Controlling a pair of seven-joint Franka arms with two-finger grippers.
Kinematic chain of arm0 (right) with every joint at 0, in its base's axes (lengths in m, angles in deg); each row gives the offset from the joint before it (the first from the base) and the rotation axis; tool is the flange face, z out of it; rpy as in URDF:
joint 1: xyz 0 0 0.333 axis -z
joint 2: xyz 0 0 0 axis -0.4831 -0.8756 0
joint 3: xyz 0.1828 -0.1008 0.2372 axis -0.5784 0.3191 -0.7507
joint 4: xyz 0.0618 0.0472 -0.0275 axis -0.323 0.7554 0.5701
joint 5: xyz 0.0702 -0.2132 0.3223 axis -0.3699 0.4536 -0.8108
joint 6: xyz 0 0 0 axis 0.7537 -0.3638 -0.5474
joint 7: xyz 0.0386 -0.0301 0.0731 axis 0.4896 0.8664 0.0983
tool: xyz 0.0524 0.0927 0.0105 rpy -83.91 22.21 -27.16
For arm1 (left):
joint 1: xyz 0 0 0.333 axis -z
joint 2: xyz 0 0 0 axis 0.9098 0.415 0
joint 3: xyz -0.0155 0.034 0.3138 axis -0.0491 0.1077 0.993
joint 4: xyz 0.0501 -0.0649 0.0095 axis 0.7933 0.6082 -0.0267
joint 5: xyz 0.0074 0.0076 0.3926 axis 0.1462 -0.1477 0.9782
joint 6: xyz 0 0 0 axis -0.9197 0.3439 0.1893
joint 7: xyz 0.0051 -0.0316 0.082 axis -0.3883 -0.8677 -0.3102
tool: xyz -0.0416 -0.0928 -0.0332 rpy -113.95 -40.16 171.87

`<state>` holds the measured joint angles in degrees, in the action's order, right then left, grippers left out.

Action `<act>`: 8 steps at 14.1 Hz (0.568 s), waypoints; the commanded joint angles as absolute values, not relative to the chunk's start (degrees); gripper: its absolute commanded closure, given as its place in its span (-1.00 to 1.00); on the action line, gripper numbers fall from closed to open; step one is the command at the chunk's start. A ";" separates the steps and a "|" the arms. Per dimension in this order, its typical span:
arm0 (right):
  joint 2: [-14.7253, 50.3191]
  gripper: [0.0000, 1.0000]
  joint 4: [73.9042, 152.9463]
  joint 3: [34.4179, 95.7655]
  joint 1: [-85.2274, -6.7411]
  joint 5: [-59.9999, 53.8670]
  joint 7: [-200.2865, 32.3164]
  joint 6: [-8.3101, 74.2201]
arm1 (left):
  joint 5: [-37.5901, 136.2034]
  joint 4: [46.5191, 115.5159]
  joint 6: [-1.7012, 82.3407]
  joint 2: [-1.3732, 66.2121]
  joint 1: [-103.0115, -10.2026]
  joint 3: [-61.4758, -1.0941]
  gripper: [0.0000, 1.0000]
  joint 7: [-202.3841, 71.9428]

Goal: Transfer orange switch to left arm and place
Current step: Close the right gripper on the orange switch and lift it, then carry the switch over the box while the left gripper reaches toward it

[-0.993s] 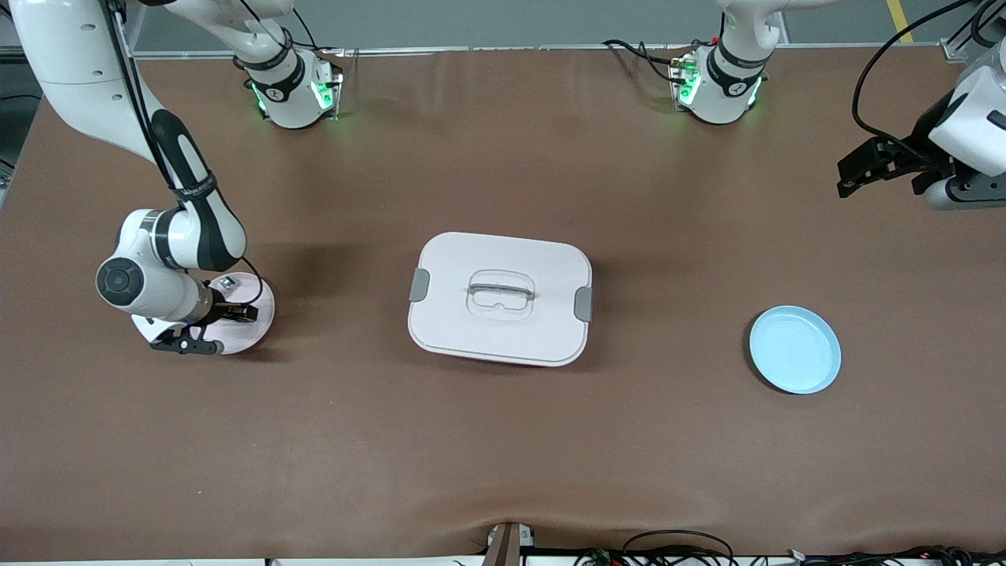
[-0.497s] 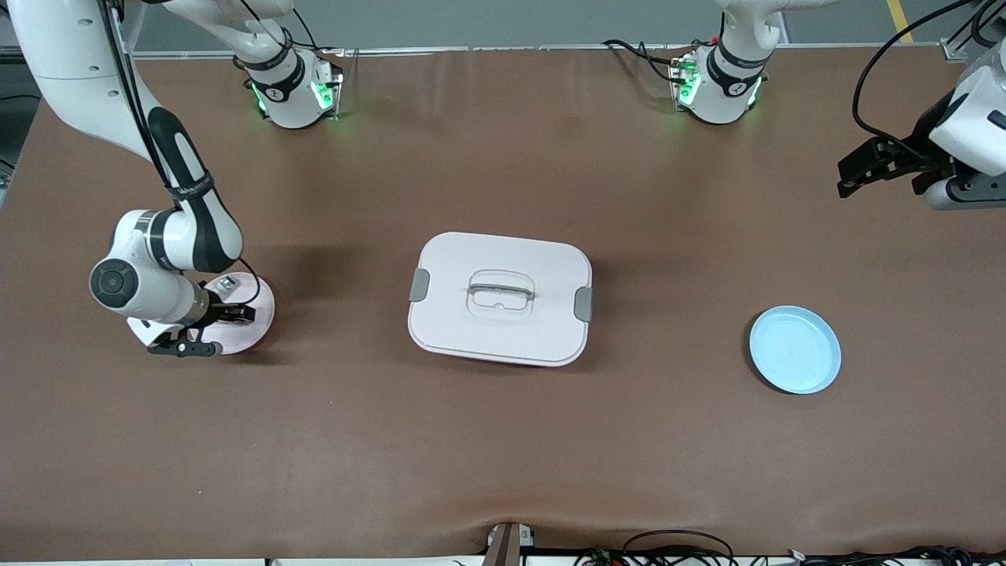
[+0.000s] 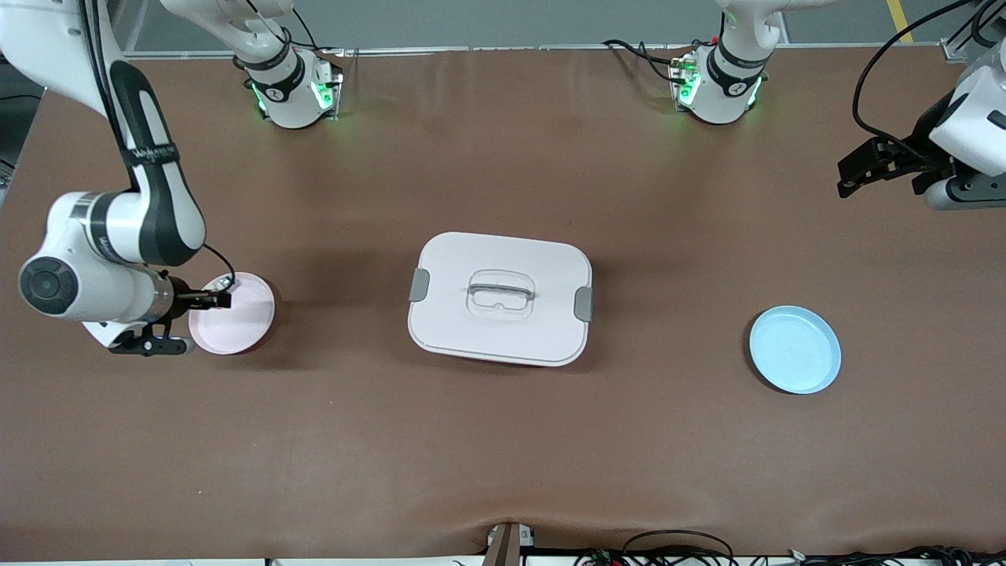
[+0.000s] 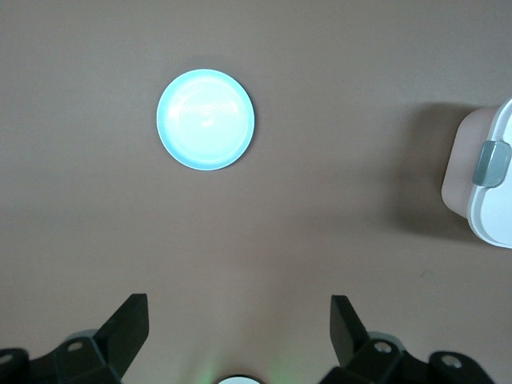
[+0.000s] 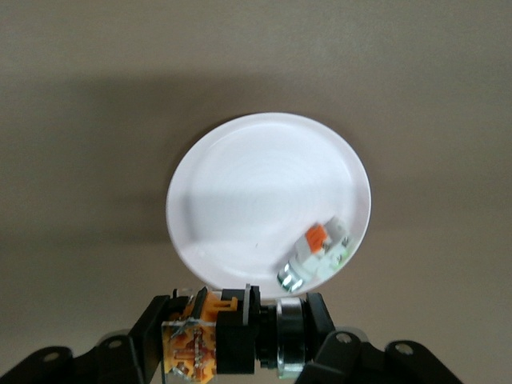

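White box (image 3: 500,299) sits mid-table, between the blue plate (image 3: 794,350) and the pink plate (image 3: 233,324). My left gripper (image 3: 864,169) waits with jaws apart over the table's edge at its own end. My right gripper (image 3: 214,299), clamped on the orange switch (image 5: 210,341), has lifted off the pink plate, leaving the small white component (image 5: 318,255) there.

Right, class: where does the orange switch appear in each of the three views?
Front view: orange switch in the right gripper, over the pink plate's edge.
Right wrist view: clamped in that gripper, beside the plate's rim.
Left wrist view: not in it.
Shared landmark: the pink plate, in front and right wrist views.
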<state>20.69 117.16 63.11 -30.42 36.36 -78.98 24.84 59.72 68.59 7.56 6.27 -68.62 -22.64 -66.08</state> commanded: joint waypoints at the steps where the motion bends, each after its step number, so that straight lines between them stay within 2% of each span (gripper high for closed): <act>1: 21.22 0.48 111.54 62.98 -32.92 36.33 -74.23 16.15 | 59.88 68.05 7.18 6.27 -68.82 -22.89 -1.00 -65.63; 8: 22.72 0.50 102.75 62.98 -39.86 25.98 -57.63 1.99 | 58.74 68.05 7.36 6.27 -68.47 -22.98 -1.00 -65.63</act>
<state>22.22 105.24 62.73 -37.81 28.70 -63.31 5.30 59.49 68.59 7.60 6.27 -68.37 -22.77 -66.04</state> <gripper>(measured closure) 0.273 0.000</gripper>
